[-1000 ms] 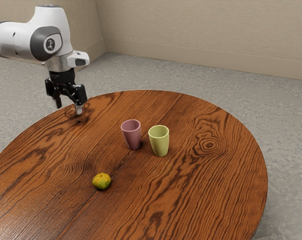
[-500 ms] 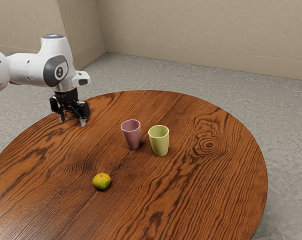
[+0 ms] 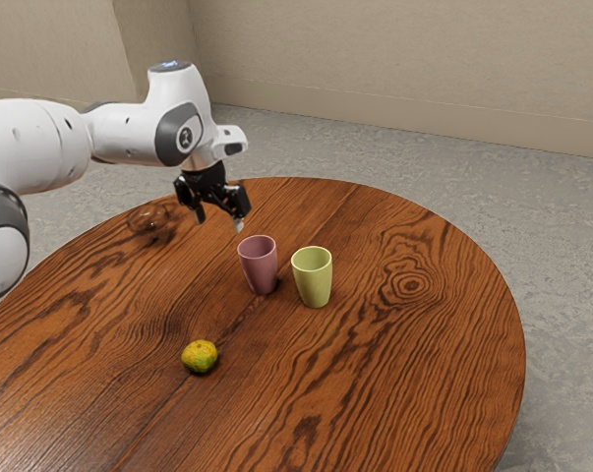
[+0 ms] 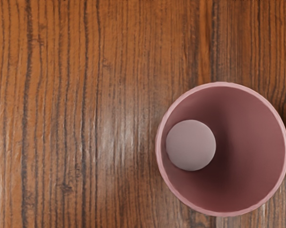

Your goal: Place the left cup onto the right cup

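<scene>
A round wooden table (image 3: 414, 393) holds two upright cups side by side near its middle: a pink cup (image 3: 259, 264) on the exterior view's left and a green cup (image 3: 312, 276) just beside it on the right, close together but not touching. A small yellow-green fruit (image 3: 200, 356) lies nearer the camera, well apart from both. In the last second the white arm has swung from the table's far left edge across toward the cups. The black gripper (image 3: 220, 214) now hangs in the air above the table, just to the far left of the pink cup and higher than its rim. Its fingers are spread apart with nothing between them. The cups and the fruit have not moved. From the hand's camera, the pink cup (image 4: 247, 142) is seen straight down its open mouth, sitting off to one side with bare table (image 4: 86, 118) beside it. This suggests the approach is nearly over but the hand is not yet centred on the cup. The pink cup is not yet grasped or lifted, so the stacking onto the green cup is all still to come.
</scene>
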Available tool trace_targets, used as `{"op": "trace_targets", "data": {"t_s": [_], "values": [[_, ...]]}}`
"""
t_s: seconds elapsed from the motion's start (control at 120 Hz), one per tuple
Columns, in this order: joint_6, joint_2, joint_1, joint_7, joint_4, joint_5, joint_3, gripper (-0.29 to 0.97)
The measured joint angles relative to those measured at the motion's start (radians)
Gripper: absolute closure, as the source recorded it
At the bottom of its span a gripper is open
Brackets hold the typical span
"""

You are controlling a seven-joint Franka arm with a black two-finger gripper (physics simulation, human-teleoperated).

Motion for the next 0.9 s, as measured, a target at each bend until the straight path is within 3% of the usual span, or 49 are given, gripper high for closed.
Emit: {"op": "trace_targets", "data": {"t_s": [0.342,0.9], "values": [[0.01,0.145,0.005,-0.003,0.086,-0.034,0.001,0.03],[0.017,0.233,0.007,-0.015,0.129,-0.055,0.003,0.05]]}}
